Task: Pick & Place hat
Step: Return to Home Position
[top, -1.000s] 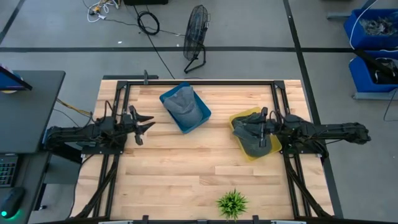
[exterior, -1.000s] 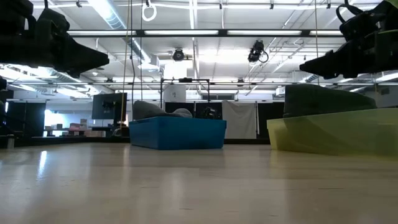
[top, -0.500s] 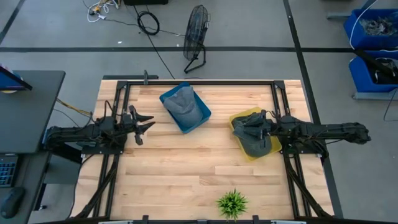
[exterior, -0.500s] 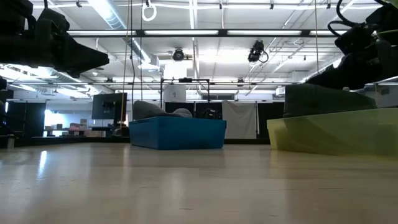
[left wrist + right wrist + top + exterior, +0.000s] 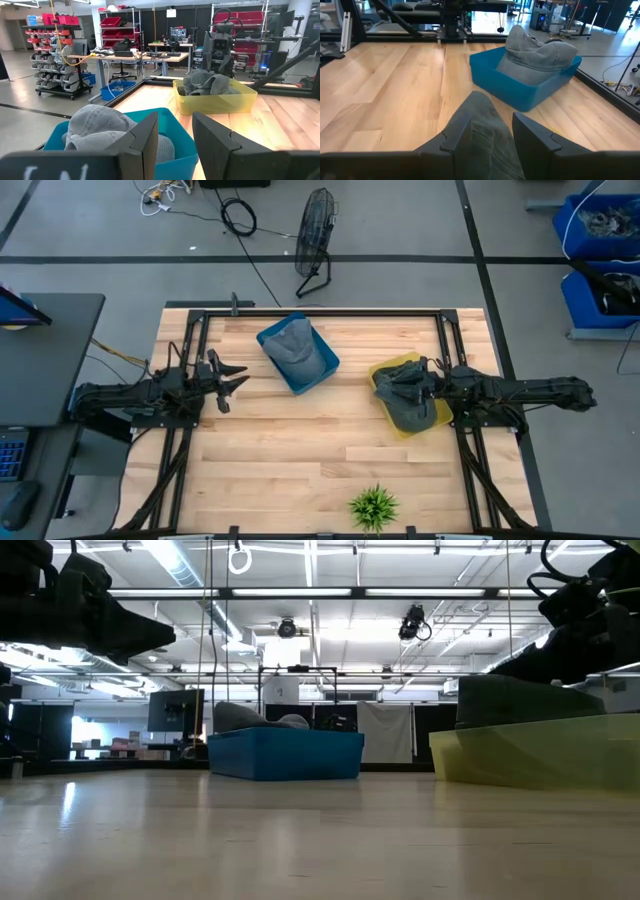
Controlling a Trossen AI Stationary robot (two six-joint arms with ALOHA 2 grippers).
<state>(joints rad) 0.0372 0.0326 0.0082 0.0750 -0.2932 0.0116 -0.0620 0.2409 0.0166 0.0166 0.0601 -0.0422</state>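
Right fingers parted above dark cap

Overhead, table-level and both wrist views share the blue bin.

Gray cap fills the blue bin; dark caps fill the yellow bin.

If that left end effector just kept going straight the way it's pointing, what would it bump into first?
Probably the blue bin holding the gray cap, just ahead of the left end effector. Height is unclear; it might pass above.
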